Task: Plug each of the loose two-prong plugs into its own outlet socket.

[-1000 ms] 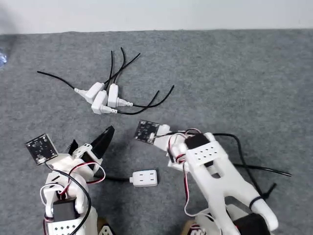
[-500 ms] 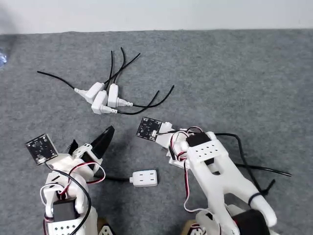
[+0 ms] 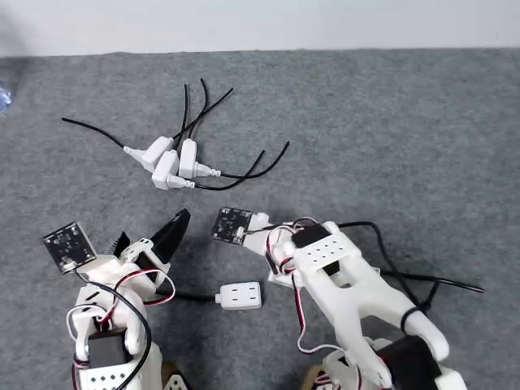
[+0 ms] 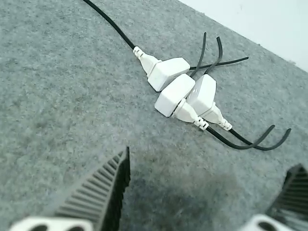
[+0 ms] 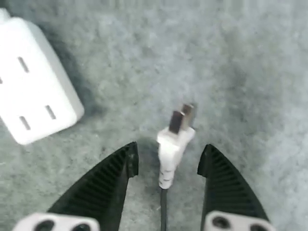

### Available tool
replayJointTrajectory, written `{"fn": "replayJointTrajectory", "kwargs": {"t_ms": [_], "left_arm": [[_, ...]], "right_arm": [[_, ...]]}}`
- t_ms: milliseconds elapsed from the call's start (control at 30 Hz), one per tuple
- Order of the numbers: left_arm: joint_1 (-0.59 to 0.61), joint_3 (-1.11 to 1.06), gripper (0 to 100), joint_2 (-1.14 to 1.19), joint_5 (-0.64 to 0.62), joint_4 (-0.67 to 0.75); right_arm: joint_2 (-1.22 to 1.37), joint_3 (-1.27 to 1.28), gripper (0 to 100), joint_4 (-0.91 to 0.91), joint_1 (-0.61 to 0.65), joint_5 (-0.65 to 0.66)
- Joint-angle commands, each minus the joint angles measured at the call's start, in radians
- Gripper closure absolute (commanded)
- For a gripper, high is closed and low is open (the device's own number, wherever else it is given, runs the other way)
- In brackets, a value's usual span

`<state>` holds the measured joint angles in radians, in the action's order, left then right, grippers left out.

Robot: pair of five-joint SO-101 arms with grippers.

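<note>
Three white two-prong plugs (image 3: 169,163) with short black cords lie bunched at the far left of the grey carpet; the same cluster (image 4: 183,89) is ahead of my left gripper (image 4: 202,192), which is open and holds nothing. My left gripper (image 3: 154,234) hovers at the near left. A white outlet block (image 3: 240,296) lies between the arms, with slots facing up (image 5: 33,91). My right gripper (image 5: 169,149) is open, its black fingers (image 5: 108,183) straddling a fourth white plug (image 5: 174,137) that lies on the carpet with prongs pointing away. There are gaps on both sides of the plug.
Black cables (image 3: 410,276) trail over the carpet to the right of the right arm. The outlet block's black cord (image 3: 191,296) runs left toward the left arm's base. A white wall borders the far edge of the carpet.
The right arm's wrist has swung left, toward the outlet block. The left arm and the three bunched plugs have not moved.
</note>
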<state>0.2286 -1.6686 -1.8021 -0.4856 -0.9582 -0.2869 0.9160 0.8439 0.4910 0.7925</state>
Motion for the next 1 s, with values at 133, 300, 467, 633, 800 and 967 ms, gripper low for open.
{"fn": "replayJointTrajectory", "kwargs": {"t_ms": [133, 300, 467, 633, 800, 967], "left_arm": [[-0.006, 0.004, 54, -0.008, 0.011, 0.002], [-0.006, 0.004, 54, -0.008, 0.011, 0.002], [-0.006, 0.004, 54, -0.008, 0.011, 0.002], [-0.006, 0.004, 54, -0.008, 0.011, 0.002], [-0.006, 0.004, 54, -0.008, 0.012, 0.002], [-0.006, 0.004, 54, -0.008, 0.012, 0.002]], "right_arm": [[-0.002, -0.064, 89.3, 0.047, 0.01, -0.006], [-0.001, -0.061, 91.0, 0.094, 0.012, -0.009], [0.001, -0.044, 91.3, 0.096, 0.033, -0.012], [-0.01, -0.029, 91.3, 0.09, 0.065, -0.012], [-0.002, -0.063, 90.8, 0.087, 0.064, -0.012], [-0.001, -0.063, 90.7, 0.085, 0.048, -0.008]]}}
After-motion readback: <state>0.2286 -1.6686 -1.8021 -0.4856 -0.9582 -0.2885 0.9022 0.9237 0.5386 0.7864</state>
